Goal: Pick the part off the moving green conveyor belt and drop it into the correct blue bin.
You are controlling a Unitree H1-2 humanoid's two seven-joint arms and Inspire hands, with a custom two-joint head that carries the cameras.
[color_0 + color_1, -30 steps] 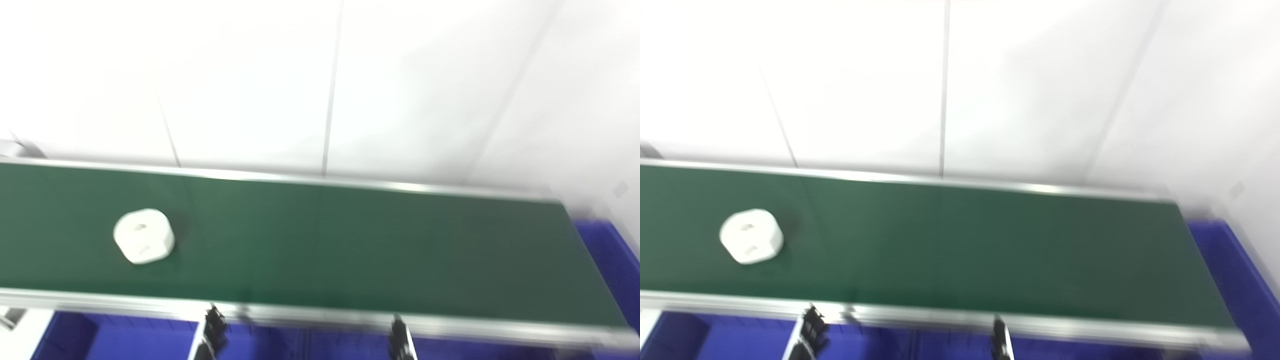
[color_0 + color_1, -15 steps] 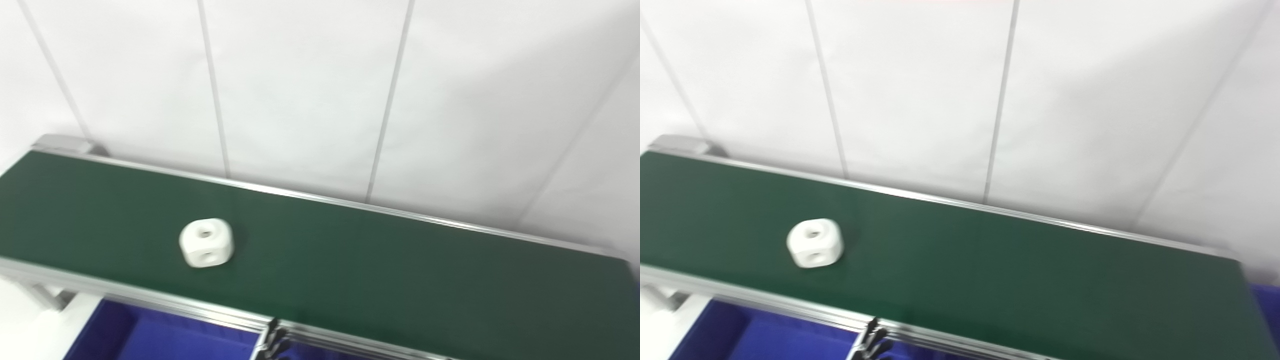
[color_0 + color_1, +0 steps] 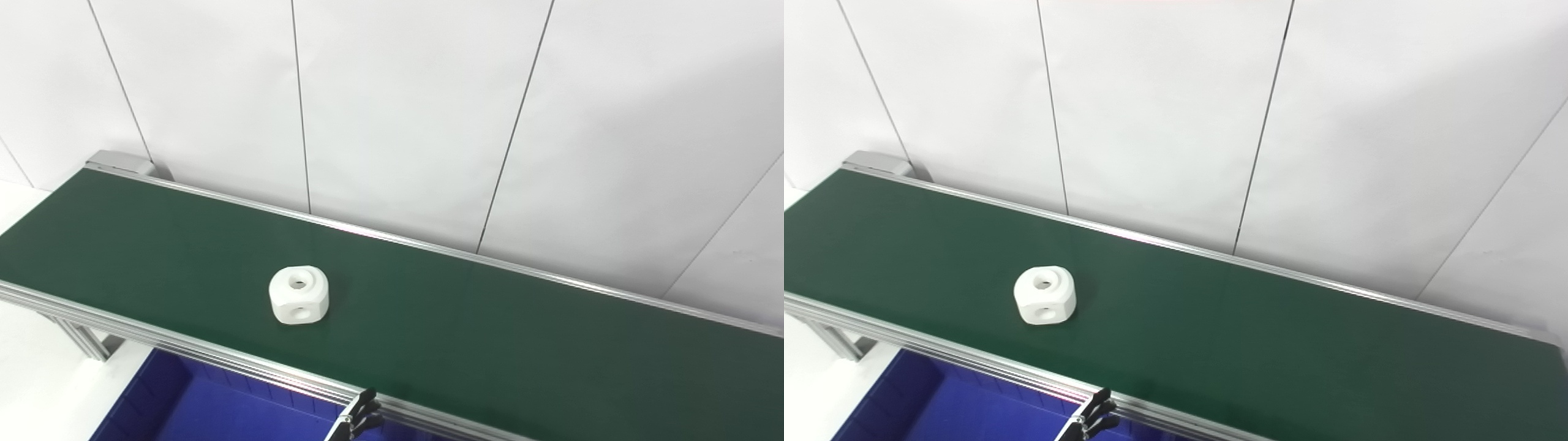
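Note:
A white blocky part (image 3: 299, 294) with round holes in its top and side lies on the green conveyor belt (image 3: 490, 331), left of the middle; it also shows in the right eye view (image 3: 1045, 294). Only the dark fingertips of my left hand (image 3: 361, 416) rise above the bottom edge, just below the belt's near rail and right of the part. They are apart and hold nothing. The hand is well short of the part. My right hand is out of the picture. A blue bin (image 3: 184, 410) sits under the belt's near rail at the bottom left.
The belt runs from the upper left to the lower right, with aluminium rails (image 3: 184, 352) along both sides. A white panelled wall (image 3: 398, 110) stands right behind it. A metal leg (image 3: 79, 337) holds up the belt's left end.
The camera has swung to the left and the picture has sharpened. The part has ridden a little to the right along the belt, nearer my left hand. The right hand has dropped out of view.

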